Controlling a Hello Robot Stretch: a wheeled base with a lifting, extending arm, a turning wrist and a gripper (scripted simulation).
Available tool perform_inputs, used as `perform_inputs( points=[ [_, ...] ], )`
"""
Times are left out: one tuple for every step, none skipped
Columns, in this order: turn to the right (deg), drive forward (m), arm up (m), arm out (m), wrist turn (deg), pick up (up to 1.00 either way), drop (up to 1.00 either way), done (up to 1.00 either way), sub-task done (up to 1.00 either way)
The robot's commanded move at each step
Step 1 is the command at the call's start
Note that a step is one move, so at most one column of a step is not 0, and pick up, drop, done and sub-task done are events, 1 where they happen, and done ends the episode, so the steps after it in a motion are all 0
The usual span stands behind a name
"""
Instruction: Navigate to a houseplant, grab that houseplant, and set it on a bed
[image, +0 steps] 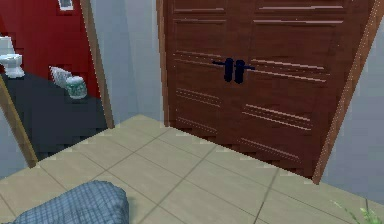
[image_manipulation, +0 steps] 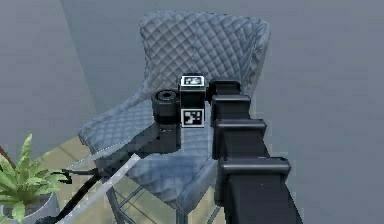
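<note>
Here's the arm (image_manipulation: 250, 170), a dark bar coming up from the bottom of the arm side view, two white marker squares (image_manipulation: 192, 100) at its end. The gripper (image_manipulation: 95, 172) sits left of them, its thin fingers slanting down and to the left in front of a blue quilted armchair (image_manipulation: 200, 45). And there's the houseplant (image_manipulation: 22, 180), green leaves in a pale pot, standing on the floor in that view's bottom left corner, just beside the fingertips and lower than the gripper's body. Touching or apart? Can't tell. Whether the gripper holds anything can't be told either, but the fingers are set apart. Ahead, a dark red double door (image: 260, 80) with black handles (image: 235, 70) rises over the tan tiled floor (image: 180, 170). At the left, a white toilet (image: 10, 55) stands against a red wall.
</note>
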Motion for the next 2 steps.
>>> perform_inputs(
  points=[
    [0.0, 0.0, 0.0, 0.0, -24.0, 0.0, 0.0, 0.0, 0.0],
    [0.0, 0.0, 0.0, -0.14, 0.0, 0.0, 0.0, 0.0, 0.0]
  ],
)
